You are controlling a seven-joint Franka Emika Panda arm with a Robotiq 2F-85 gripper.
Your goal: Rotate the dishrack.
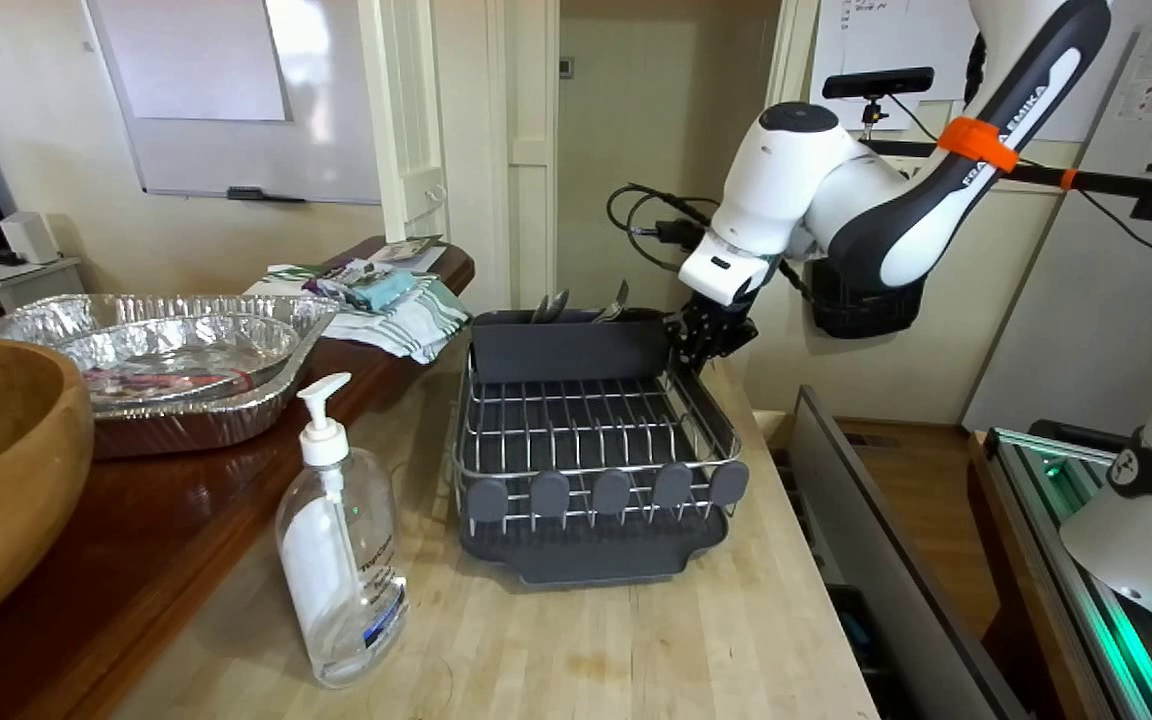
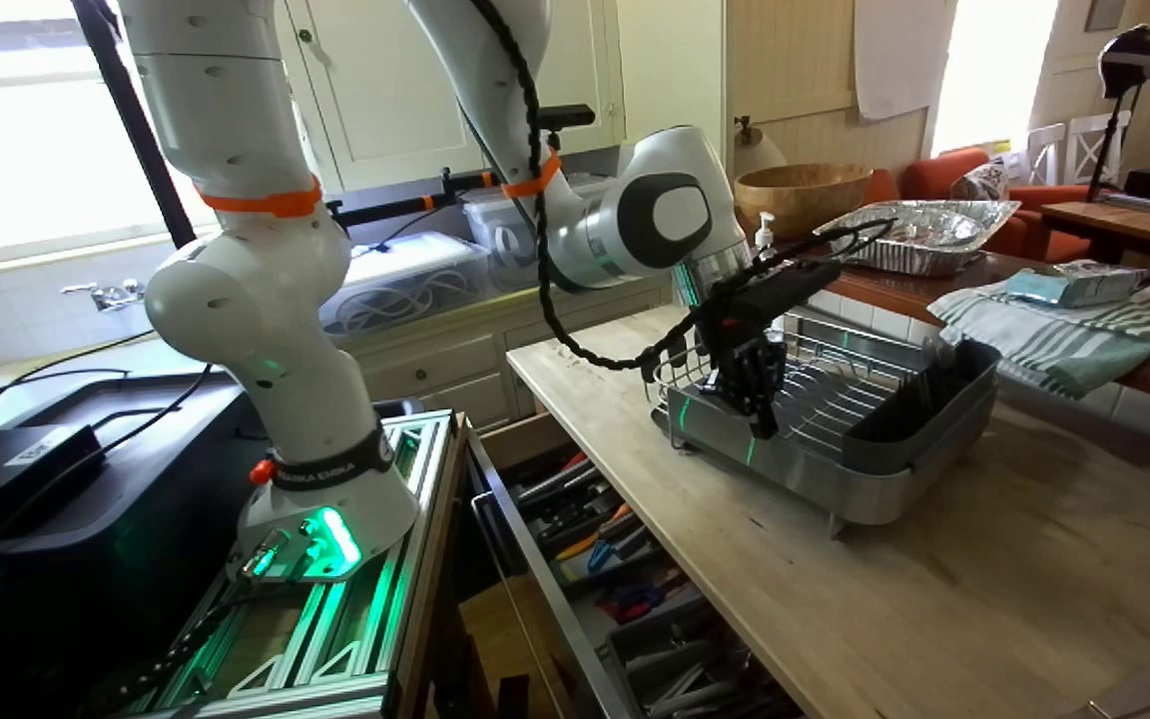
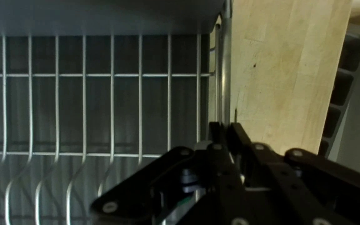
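Observation:
The dishrack, a metal wire rack on a dark grey tray base, stands on the wooden counter in both exterior views. Its grey cutlery holder is at the end far from the camera in an exterior view. My gripper is at one long side of the rack, near the cutlery holder, pointing down. In the wrist view the fingertips stand on either side of the metal side rail, closed on it with almost no gap. The part of the rail between the fingers is hidden.
A clear soap bottle stands on the counter beside the rack. A foil pan, a wooden bowl and striped towels lie on the raised brown ledge. An open drawer with utensils juts out along the counter's edge, on the robot's side.

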